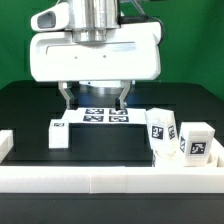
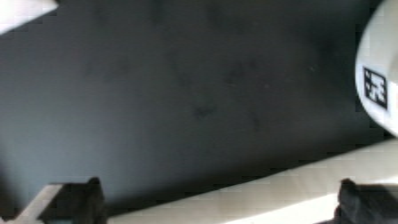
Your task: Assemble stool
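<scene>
Gripper over the black table, centre of the exterior view. Fingers spread wide, nothing between them: released, empty.

Clock bearings are read on the exterior view, with 12 o'clock away from the camera.

Marker board lies flat on the table at about 12 o'clock of the gripper. Fingertips sit well above the table, clear of the board.

Stool parts seen: three white blocks with black-and-white square tags.
- First leg: about 10 o'clock of the gripper, just beside the board's end on the exterior view's left, tag on its upper face.
- Second leg: about 2 o'clock of the gripper, just beside the board's other end, tag facing the camera.
- Third leg: about 3 o'clock and farther out, right next to the second leg. Touching or a hair apart, cannot tell.

Border rail runs across the 6 o'clock side of the table. The second and third legs stand close behind it. A further rail piece sits at the 9 o'clock edge.

Wrist view: both fingertips show, far apart, with only dark table and a white strip between them. White tagged piece has a curved outline and is cut off by the frame edge, clear of both fingertips. Too little shows to tell which stool part it is.
</scene>
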Robot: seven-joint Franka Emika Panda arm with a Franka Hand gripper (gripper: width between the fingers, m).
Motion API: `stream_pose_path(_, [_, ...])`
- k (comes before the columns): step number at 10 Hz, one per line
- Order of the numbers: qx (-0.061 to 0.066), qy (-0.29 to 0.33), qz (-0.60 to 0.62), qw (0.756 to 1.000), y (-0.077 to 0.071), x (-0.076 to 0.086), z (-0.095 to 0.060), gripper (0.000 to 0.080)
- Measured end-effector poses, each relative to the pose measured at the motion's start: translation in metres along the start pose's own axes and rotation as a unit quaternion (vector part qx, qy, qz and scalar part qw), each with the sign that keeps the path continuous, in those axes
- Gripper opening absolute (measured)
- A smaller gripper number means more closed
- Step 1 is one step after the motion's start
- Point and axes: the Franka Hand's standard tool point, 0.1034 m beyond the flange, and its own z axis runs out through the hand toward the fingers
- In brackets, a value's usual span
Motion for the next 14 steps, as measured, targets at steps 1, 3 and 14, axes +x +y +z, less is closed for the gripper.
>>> stream_pose_path(1, [0.0,0.0,-0.023,1.0,0.0,0.0,0.0,0.0649])
stream_pose_path(3, [-0.001,0.0,-0.078,0.997,0.001,0.0,0.0,0.0649])
stream_pose_path(14, [-0.011,-0.068,-0.079,0.995,0.064,-0.023,0.021,0.0649])
